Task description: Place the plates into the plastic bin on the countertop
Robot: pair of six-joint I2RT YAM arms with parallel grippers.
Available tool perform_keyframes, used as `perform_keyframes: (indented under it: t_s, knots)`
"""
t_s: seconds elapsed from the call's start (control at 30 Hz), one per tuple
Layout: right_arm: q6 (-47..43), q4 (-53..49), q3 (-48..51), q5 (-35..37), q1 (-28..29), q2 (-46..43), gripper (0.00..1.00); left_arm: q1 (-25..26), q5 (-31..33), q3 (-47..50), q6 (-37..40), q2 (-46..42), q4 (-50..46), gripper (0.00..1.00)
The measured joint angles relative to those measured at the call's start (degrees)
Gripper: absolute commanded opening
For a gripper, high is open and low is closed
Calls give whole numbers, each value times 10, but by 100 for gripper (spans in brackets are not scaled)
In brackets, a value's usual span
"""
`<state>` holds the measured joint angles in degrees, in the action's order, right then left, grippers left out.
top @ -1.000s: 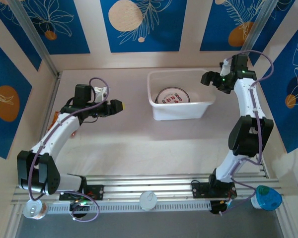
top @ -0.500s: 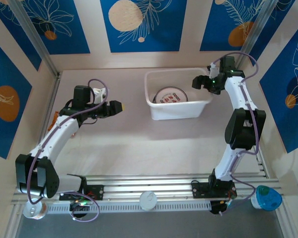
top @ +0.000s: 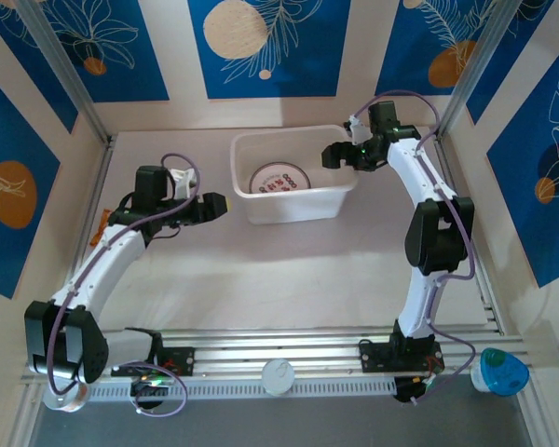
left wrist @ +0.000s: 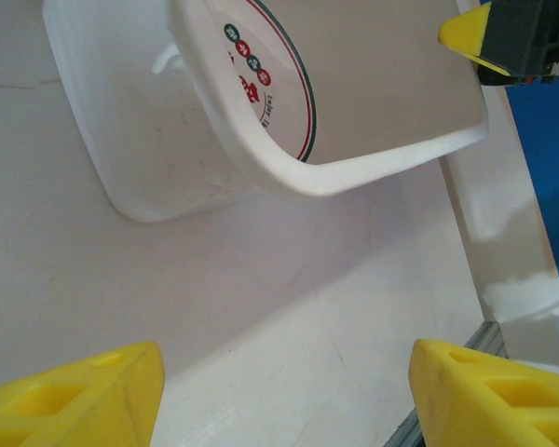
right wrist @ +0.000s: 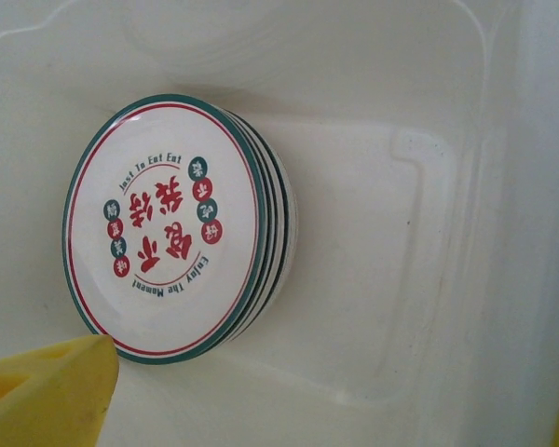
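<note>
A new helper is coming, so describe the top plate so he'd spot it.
Look in the white bin at the back of the countertop. A stack of plates lies inside; the top plate alone shows its face, green-rimmed with red characters.

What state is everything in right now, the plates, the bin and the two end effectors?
plates: stacked flat inside the bin, printed side of the top one facing up
bin: upright on the counter, no lid, holding the stack
left end effector: open, empty, off to the left of the bin
right end effector: open, at the bin's right end, no plate in it
</note>
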<state>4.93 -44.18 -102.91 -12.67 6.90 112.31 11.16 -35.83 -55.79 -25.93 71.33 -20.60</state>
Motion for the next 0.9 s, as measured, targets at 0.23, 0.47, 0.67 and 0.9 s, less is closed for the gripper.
perform_keyframes:
  t_s: [0.23, 0.47, 0.67, 0.9]
  knots:
    - [34, 34, 38, 34, 1, -50, 99, -3, 64, 0, 14, -31, 1, 71]
    - [57, 139, 210, 110, -3, -265, 99, -4, 106, 5, 24, -38, 22, 85]
    - [81, 235, 436, 224, -12, -447, 99, -5, 199, 54, 47, -66, 37, 100]
    - [123, 319, 727, 351, -24, -595, 99, -5, 364, 211, 87, -109, 173, 100]
